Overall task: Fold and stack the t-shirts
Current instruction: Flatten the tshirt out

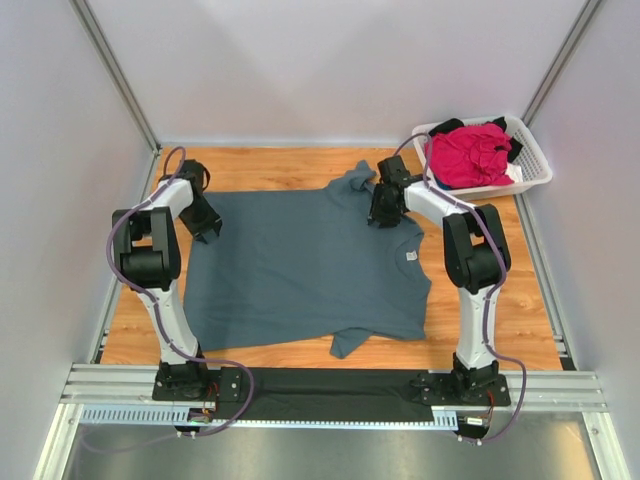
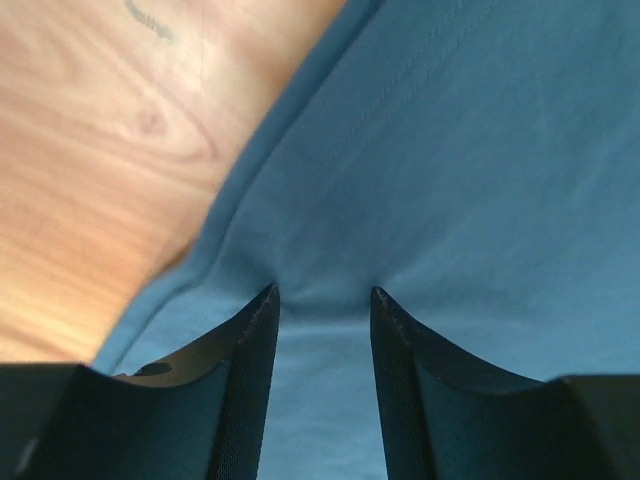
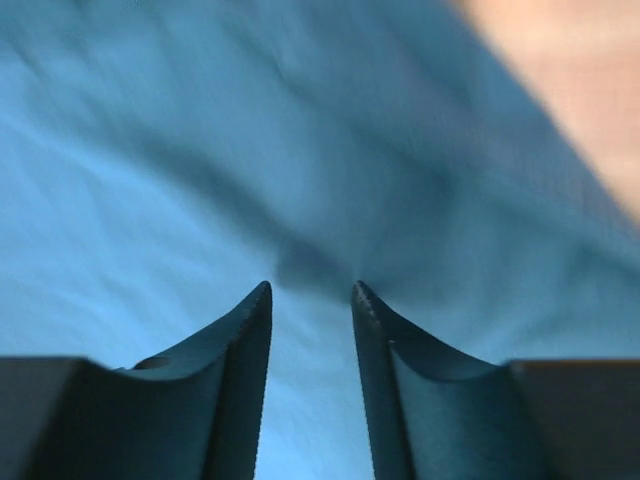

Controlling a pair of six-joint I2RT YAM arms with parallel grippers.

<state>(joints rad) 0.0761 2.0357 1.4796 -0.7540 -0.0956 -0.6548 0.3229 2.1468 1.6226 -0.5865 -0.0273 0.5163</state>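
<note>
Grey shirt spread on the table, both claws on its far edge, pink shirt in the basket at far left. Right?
No: the basket holding the pink shirt is at the far right, per the top view. The rest holds: grey shirt spread on the table, left claw and right claw on its far edge.

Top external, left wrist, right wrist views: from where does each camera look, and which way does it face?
Top external: above and behind, looking down on the table; the left arm and right arm show, bases nearest.
Left wrist: on the left arm, facing down past the left end effector at the blue-grey t-shirt's edge.
Right wrist: likewise, past the right end effector, onto the cloth.
Shared: all see that t-shirt.
</note>
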